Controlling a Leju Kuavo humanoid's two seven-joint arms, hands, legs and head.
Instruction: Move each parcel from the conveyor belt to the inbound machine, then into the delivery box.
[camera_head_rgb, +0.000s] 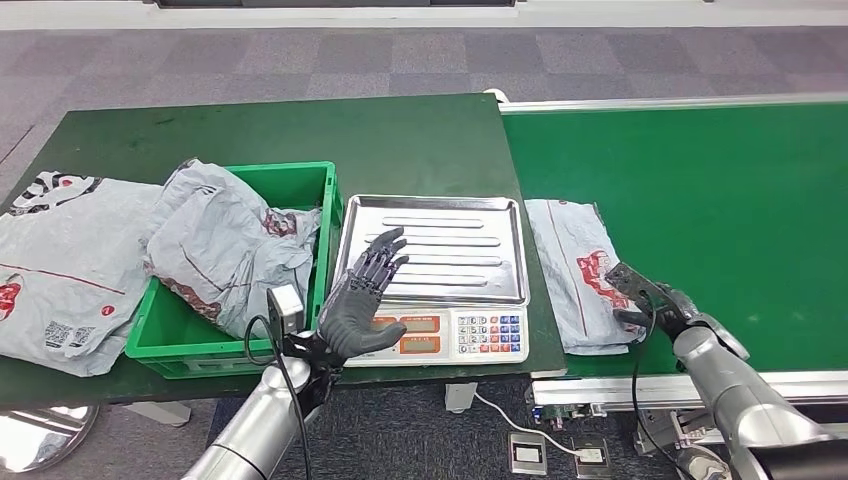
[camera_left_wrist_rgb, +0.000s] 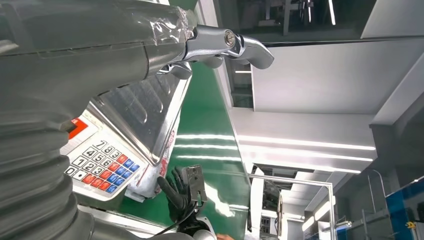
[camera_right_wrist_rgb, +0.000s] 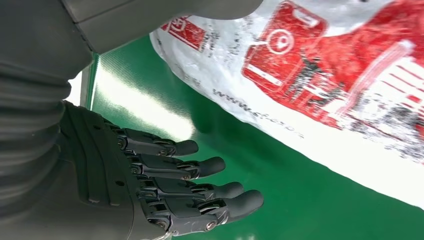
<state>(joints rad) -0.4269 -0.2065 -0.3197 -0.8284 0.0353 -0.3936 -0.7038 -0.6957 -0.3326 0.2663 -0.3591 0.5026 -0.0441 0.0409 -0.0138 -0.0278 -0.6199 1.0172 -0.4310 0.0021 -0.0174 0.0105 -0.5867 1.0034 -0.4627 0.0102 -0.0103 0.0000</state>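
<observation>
Grey plastic mailing bags, flat and crumpled, with red and black print (camera_head_rgb: 62, 262), lie at the far left of the dark green worktop (camera_head_rgb: 300, 130), overlapping one another.

Bright green plastic crate, the delivery box (camera_head_rgb: 322, 205), stands just beside them. One large grey crumpled parcel bag (camera_head_rgb: 225, 245) sits in it and spills over its left rim.

Left hand, dark grey with a silver arm (camera_head_rgb: 360, 300), is raised between the crate and the weighing machine, palm inward, fingers (camera_head_rgb: 385, 255) spread and straight, holding nothing. Its fingertips reach over the near left corner of the steel tray.

Weighing scale with a ribbed stainless steel tray, the inbound machine (camera_head_rgb: 500, 215), stands right of the crate on the worktop. Its white front panel carries an orange display and a keypad of blue, red and white keys (camera_left_wrist_rgb: 102, 167). Nothing lies on the tray.

Grey-white parcel with a red printed logo (camera_head_rgb: 575, 270) lies flat at the left edge of the bright green conveyor belt (camera_head_rgb: 720, 200), just beside the scale, its near end reaching toward the belt's front edge.

Right hand, dark with a silver forearm (camera_head_rgb: 650, 300), hovers at the parcel's near right corner. In the right wrist view its fingers (camera_right_wrist_rgb: 200, 167) are stretched out side by side above the belt, just apart from the parcel (camera_right_wrist_rgb: 320, 65), gripping nothing.

Grey carpet tiles (camera_head_rgb: 400, 60) cover the floor beyond the worktop.
</observation>
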